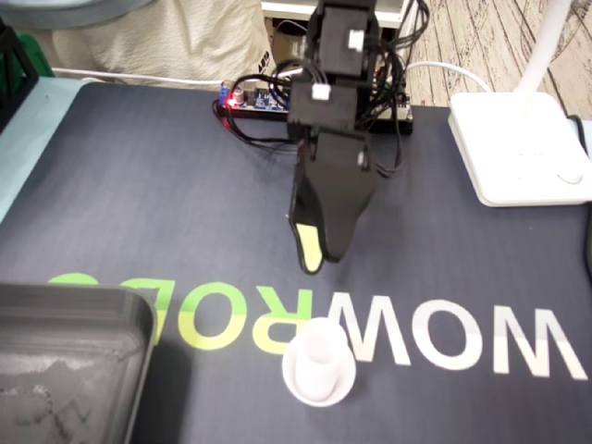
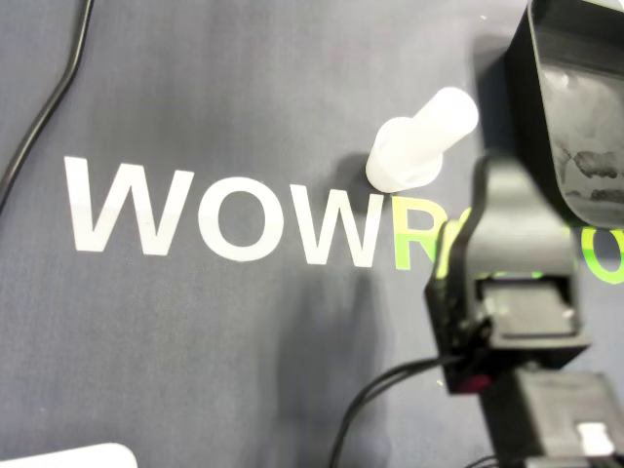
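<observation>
A small white object (image 1: 318, 363) stands upright on the dark mat: a short tube on a wider round base, also in the overhead view (image 2: 421, 141). It rests on the "WOWROBO" lettering (image 1: 444, 338). My black gripper (image 1: 321, 259) hangs tip-down above the mat, a short way behind the white object and apart from it. One jaw tip carries yellowish tape. The jaws are slightly open and hold nothing. From overhead the gripper (image 2: 450, 255) sits just below and right of the white object.
A black tray (image 1: 65, 296) fills the lower left of the fixed view; overhead it appears at the top right (image 2: 546, 78). A white lamp base (image 1: 518, 148) stands at the right rear. A controller board (image 1: 250, 100) with cables lies behind the arm. A black cable (image 2: 49, 97) crosses the mat.
</observation>
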`<state>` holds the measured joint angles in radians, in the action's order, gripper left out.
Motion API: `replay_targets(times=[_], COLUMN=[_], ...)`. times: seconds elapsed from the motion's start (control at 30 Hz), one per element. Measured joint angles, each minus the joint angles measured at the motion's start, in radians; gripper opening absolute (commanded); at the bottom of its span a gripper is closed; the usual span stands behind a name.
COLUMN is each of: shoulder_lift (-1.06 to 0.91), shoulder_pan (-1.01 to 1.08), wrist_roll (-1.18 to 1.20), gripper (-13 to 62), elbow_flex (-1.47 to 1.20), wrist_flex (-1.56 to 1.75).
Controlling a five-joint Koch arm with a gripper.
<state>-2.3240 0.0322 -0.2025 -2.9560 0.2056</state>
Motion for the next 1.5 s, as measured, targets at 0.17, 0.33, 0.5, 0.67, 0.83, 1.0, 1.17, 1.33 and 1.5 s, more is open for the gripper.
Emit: replay_targets(times=[0.17,0.33,0.5,0.67,0.83,1.0,1.17,1.33,1.5], shoulder_lift=[0.000,0.000,0.000,0.000,0.000,0.000,0.000,0.000,0.000], shoulder_pan=[-0.006,-0.005,0.002,0.008,0.008,0.009,0.009,0.009,0.009], wrist_roll=[0.049,0.057,0.057,0.097,0.112,0.112,0.112,0.112,0.112], gripper=[34.2,34.2,34.2,34.3,34.3,33.7,33.9,33.9,33.9], elbow_flex=[-0.069,-0.117,-0.117,-0.117,-0.117,-0.117,-0.118,-0.118,-0.118], wrist_flex=[0.000,0.000,0.000,-0.051,-0.144,-0.190,-0.192,-0.192,-0.192])
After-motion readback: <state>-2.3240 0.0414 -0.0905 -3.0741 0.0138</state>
